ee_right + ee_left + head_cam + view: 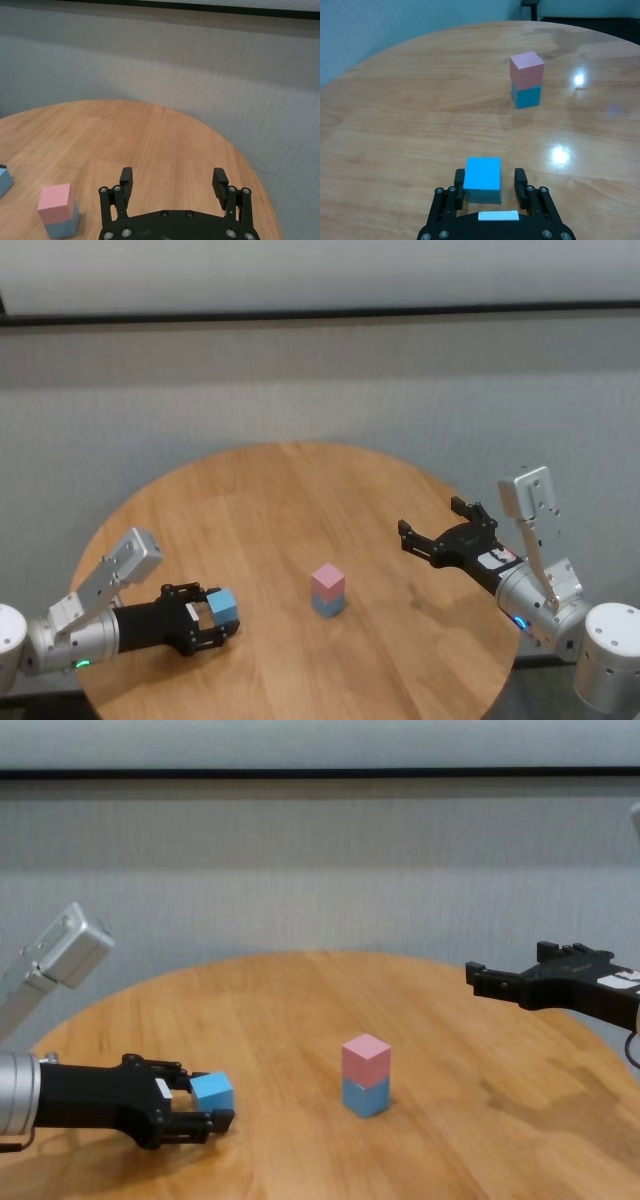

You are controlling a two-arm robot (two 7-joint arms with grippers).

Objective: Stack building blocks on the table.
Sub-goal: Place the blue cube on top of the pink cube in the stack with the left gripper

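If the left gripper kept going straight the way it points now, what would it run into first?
The loose light blue block already sits between the left gripper fingers, so that comes first. Beyond it, the pink-on-blue stack stands ahead but somewhat off to one side, so probably a miss.

Left gripper (212, 619) low, fingers half-closed; right gripper (436, 529) raised, fingers spread.

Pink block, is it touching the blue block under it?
Touching. The chest view shows the small matte pink cube sitting directly on the light blue cube beneath it, faces flush with no gap; the left wrist view agrees.
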